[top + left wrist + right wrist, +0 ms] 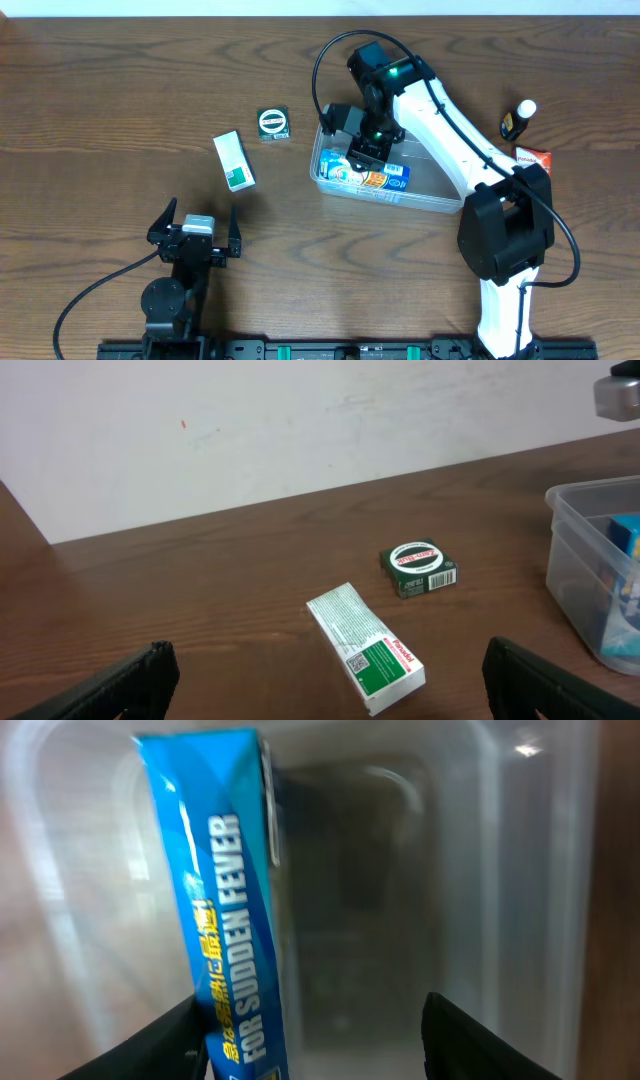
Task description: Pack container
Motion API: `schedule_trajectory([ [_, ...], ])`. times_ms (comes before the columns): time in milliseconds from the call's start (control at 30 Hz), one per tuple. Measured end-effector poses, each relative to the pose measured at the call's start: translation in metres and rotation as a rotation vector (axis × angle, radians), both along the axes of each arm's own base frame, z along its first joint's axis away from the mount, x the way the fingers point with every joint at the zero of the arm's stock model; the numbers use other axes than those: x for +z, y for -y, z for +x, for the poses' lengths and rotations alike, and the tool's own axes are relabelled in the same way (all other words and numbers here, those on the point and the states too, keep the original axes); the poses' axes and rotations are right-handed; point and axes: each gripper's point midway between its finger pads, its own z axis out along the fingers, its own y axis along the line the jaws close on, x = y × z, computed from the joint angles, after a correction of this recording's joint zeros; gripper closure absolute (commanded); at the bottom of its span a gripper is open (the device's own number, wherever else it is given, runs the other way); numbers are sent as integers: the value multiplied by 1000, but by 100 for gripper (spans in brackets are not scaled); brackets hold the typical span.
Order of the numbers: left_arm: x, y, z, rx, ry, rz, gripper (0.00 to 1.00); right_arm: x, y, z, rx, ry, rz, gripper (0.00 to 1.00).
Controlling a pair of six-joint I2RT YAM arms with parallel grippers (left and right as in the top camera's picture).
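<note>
Right gripper (312, 1020) jaws apart, empty, inside container (540, 850), blue box (225, 920) just beside one finger, clear room to opposite wall

This is looking like a robotics lab station, where a left arm (170, 290) and a right arm (445, 125) are sitting mounted on a black rail (300, 350) at the edge of a wood-grain desk (100, 120), a black cable (90, 290) is trailing across it, and a bare white wall (300, 420) is standing behind.
</note>
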Motion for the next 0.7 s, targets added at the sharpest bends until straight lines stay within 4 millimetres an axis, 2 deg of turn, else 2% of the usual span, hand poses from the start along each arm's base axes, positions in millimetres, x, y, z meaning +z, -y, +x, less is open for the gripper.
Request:
schedule_trajectory([
  [267,0,0,0,0,0,0,2,1,15,34,-103,149,-100,30],
  [467,0,0,0,0,0,0,2,9,20,44,-183,196,-116,28],
  [567,0,0,0,0,0,0,2,23,22,44,-239,217,-106,28],
  [700,0,0,0,0,0,0,2,50,32,33,-352,219,-93,28],
])
